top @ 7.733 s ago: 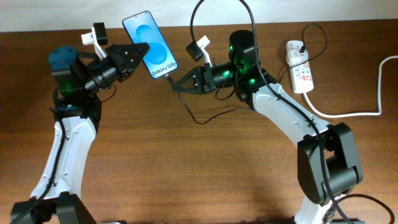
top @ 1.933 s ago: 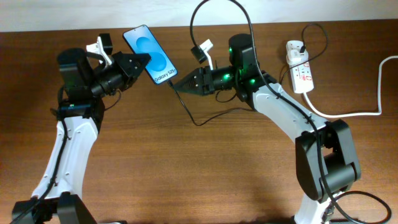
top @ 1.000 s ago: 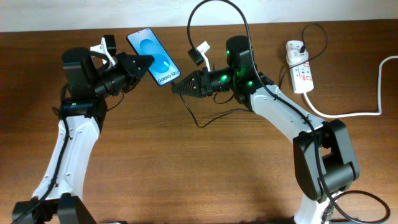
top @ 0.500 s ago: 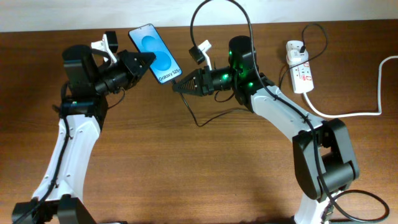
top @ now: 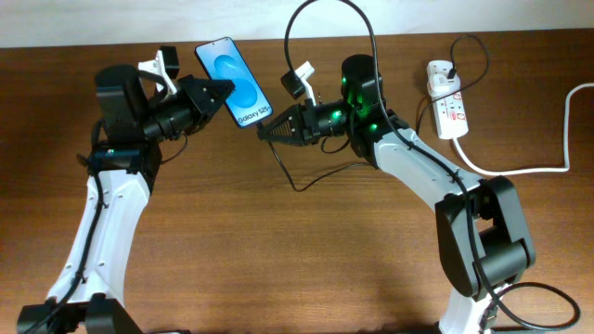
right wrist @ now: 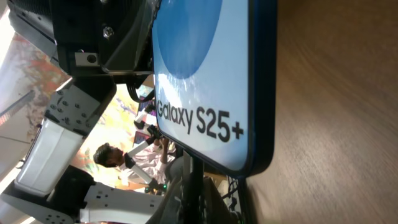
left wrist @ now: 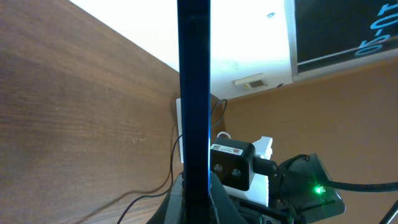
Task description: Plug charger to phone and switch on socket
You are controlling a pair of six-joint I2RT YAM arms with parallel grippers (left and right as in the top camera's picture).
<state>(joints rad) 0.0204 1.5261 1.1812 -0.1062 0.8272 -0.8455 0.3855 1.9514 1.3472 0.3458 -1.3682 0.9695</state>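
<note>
The phone (top: 234, 82) has a bright blue screen reading "Galaxy S25+". My left gripper (top: 221, 93) is shut on its left edge and holds it tilted above the table. In the left wrist view the phone (left wrist: 193, 93) shows edge-on between the jaws. My right gripper (top: 265, 131) is shut on the plug tip of the charger cable (top: 320, 19), right at the phone's bottom edge. In the right wrist view the plug (right wrist: 194, 186) meets the phone (right wrist: 211, 81) at its lower end. The white socket (top: 446, 104) lies at the far right.
The black cable (top: 297, 181) loops up behind the right arm and trails on the table below it. A thick white cord (top: 520, 170) runs right from the socket. A black plug (top: 444, 69) sits in the socket's far end.
The left gripper has carried the phone slightly right and down. The right gripper with the plug tip has stayed against the phone's bottom edge.
</note>
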